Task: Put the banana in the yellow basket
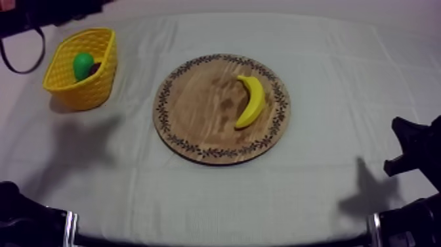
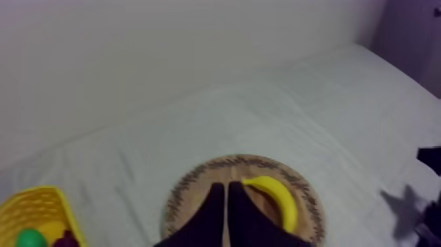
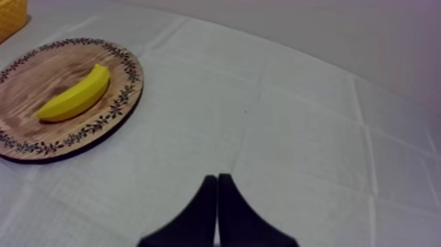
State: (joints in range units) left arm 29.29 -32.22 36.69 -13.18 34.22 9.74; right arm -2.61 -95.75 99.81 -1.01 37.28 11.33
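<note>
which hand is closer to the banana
Right, likely. The right hand is over bare cloth on the wooden board's right, the side where the banana lies. The left hand is high up on the left, the board's bare half between it and the banana.

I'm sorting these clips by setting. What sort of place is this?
Likely a robot test bench, not a kitchen: a plain grey-white cloth as work surface, a toy banana staged on a wooden board near a yellow basket, and the left gripper and right gripper, both shut.
</note>
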